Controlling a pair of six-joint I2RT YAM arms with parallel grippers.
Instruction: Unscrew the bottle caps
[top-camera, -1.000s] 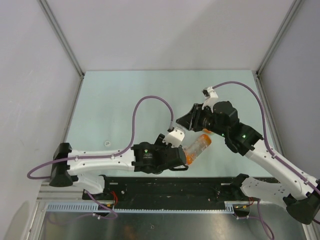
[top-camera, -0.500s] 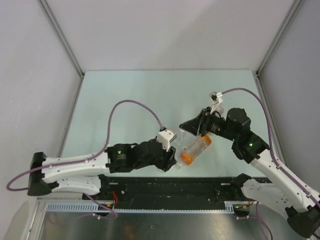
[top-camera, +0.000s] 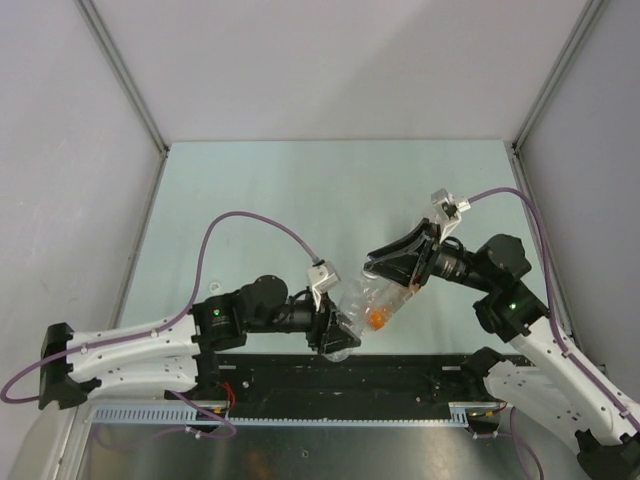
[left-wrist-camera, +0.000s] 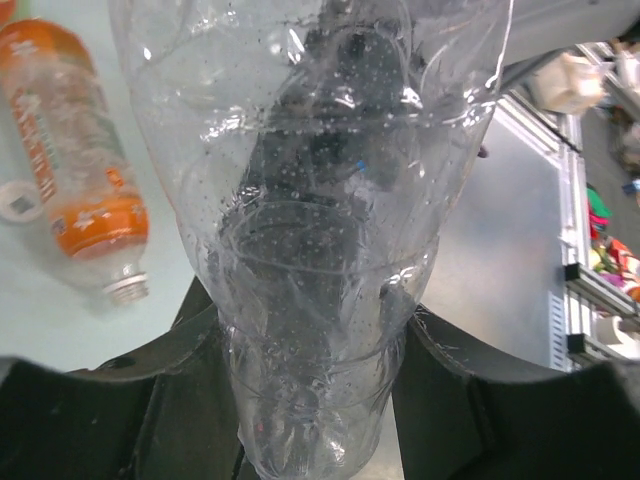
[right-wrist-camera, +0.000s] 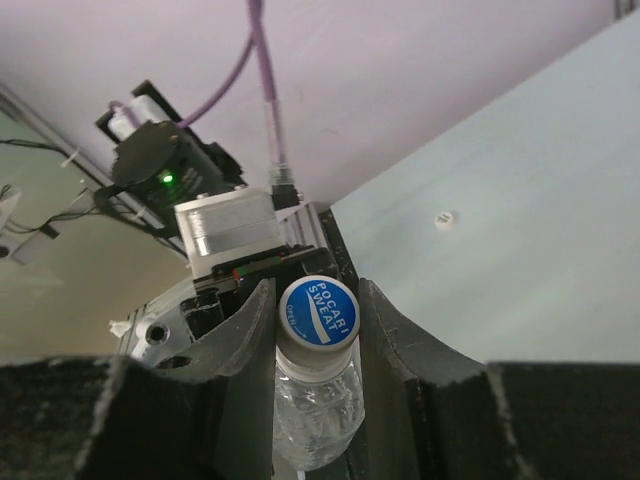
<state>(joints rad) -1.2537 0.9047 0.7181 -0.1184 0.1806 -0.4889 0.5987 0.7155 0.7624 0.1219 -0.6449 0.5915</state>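
Observation:
A clear bottle (top-camera: 357, 298) hangs tilted above the table between both grippers. My left gripper (top-camera: 337, 336) is shut on its bottom end, and the bottle's body (left-wrist-camera: 310, 200) fills the left wrist view between the fingers (left-wrist-camera: 310, 385). My right gripper (right-wrist-camera: 318, 300) is shut on that bottle's cap (right-wrist-camera: 318, 312), white-sided with a blue top. Below it an orange bottle (left-wrist-camera: 85, 180) lies on the table with its neck (left-wrist-camera: 126, 290) open; its orange part (top-camera: 377, 318) shows through the clear bottle. A white cap (right-wrist-camera: 441, 216) lies loose on the table.
The pale green table (top-camera: 300, 200) is walled in by grey panels at the left, back and right. A black rail (top-camera: 400, 375) runs along the near edge. Purple cables (top-camera: 250, 220) loop over both arms. A small white round thing (left-wrist-camera: 20, 200) lies beside the orange bottle.
The left arm has drawn back toward the near edge and the right gripper has turned. The clear bottle has come up between them, over the orange bottle.

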